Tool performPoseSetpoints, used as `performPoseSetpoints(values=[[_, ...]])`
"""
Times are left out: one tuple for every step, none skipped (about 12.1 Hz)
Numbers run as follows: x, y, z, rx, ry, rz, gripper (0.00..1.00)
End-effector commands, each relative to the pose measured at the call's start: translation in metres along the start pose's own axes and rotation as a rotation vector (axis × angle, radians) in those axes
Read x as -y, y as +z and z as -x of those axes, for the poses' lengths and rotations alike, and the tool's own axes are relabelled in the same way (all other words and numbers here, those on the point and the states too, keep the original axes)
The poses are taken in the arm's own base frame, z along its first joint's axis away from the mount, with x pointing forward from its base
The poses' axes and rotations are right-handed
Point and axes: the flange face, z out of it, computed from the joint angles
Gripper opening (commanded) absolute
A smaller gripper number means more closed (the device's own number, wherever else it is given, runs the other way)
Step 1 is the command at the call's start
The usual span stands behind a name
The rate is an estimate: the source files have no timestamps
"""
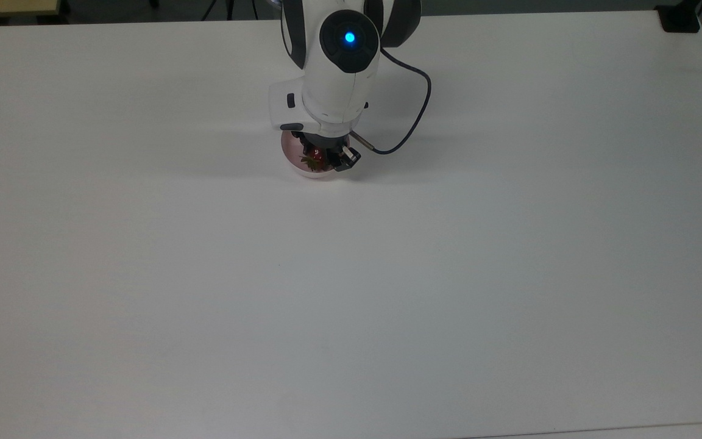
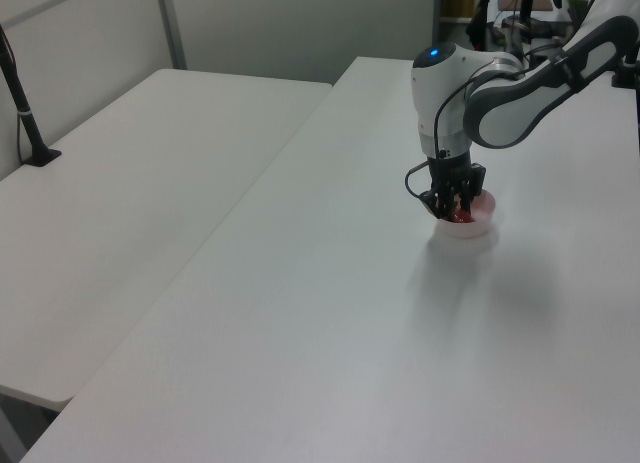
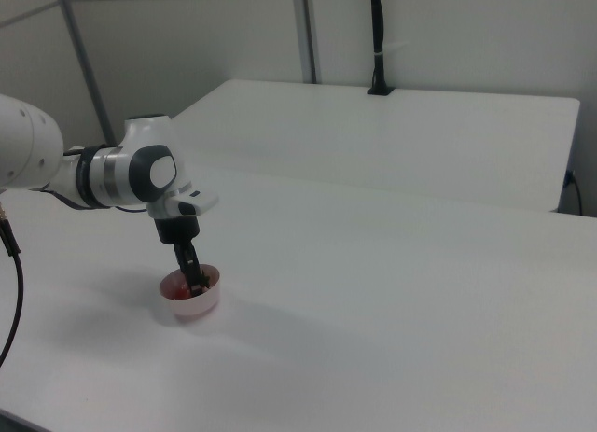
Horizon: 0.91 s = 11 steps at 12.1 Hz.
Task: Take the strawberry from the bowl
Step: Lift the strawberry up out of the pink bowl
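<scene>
The hand [image 1: 322, 157] is down inside the pale pink bowl [image 1: 300, 169], and its black fingers [image 2: 446, 199] look pinched in on the strawberry [image 1: 315, 160]. In the top view a bit of red and a few green leaves peek out beside the fingers, low in the bowl; the white wrist right above covers the far half of the bowl. In the left view the strawberry [image 2: 462, 217] is just a red smudge between the fingers, with the bowl [image 2: 481, 223] under them. In the right view the fingers dip into the bowl [image 3: 193, 302] and a bit of the red fruit shows beside them. Can't tell if it's lifted off the bottom. The bowl sits on the white counter [image 1: 351, 274], with a dark cable [image 1: 409, 125] looping just beside it.
</scene>
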Motion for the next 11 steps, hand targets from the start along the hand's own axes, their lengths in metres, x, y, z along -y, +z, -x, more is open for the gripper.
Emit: performPoseSetpoints(values=[[-0.007, -0.014, -0.003, -0.037, 0.016, -0.020, 0.38], [-0.008, -0.023, -0.005, -0.050, 0.018, -0.030, 0.38], [-0.008, -0.028, -0.007, -0.054, 0.019, -0.036, 0.38], [-0.013, -0.035, -0.010, -0.062, 0.009, -0.042, 0.38], [-0.016, -0.040, -0.012, -0.067, -0.017, -0.047, 0.38], [-0.017, -0.048, -0.012, -0.077, -0.041, -0.054, 0.38], [-0.023, -0.055, -0.016, -0.086, -0.064, -0.060, 0.38], [-0.033, -0.069, -0.020, -0.105, -0.120, -0.073, 0.38], [-0.037, -0.080, -0.020, -0.110, -0.175, -0.081, 0.38], [-0.046, -0.087, -0.021, -0.092, -0.239, -0.067, 0.38], [-0.069, -0.092, -0.030, -0.054, -0.367, -0.031, 0.39]])
